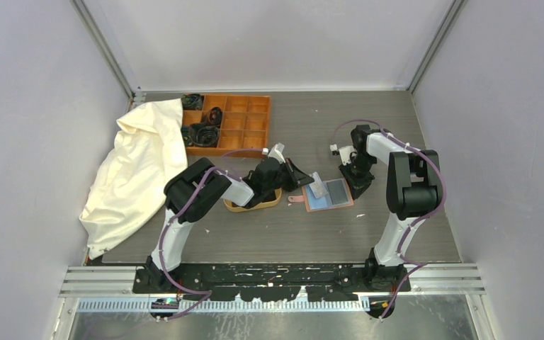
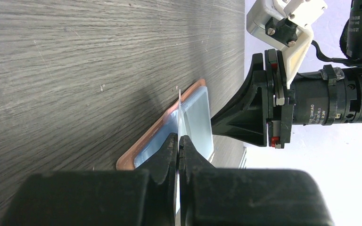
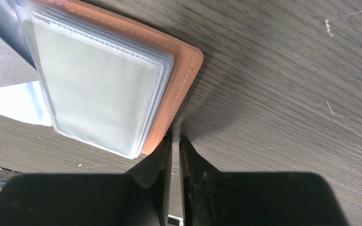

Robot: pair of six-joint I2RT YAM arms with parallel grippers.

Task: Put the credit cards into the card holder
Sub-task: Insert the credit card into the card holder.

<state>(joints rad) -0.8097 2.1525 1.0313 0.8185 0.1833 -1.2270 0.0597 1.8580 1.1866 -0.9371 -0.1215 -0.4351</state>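
You have a grey wood-grain table [image 1: 283, 234] in front of you; a crumpled cream cloth [image 1: 138, 170] covers its left side; behind that sits an orange plastic box of square compartments [image 1: 268, 124], with dark coiled items [image 1: 202, 132] in the left-hand cells; an oval wooden tray [image 1: 235, 206] lies just below your left arm's wrist.

The reddish-brown leather card holder [image 1: 334, 193] lies opened flat near the middle of the table, between your two grippers, its clear plastic sleeves facing up and stacked over the leather cover; in the right wrist view the stitched brown corner shows beyond the sleeves.

Your left gripper [image 2: 178, 141] has its jaws clamped on a thin pale credit card [image 2: 180, 113], seen edge-on from the left wrist; the card lies at a slant with its far end down at the holder's sleeves; whether it has entered a sleeve, you cannot tell from these views.

Your right gripper [image 3: 175, 139] sits low at the holder's right edge, tips just beside the leather corner; its jaws stand a narrow slit apart with nothing between them.
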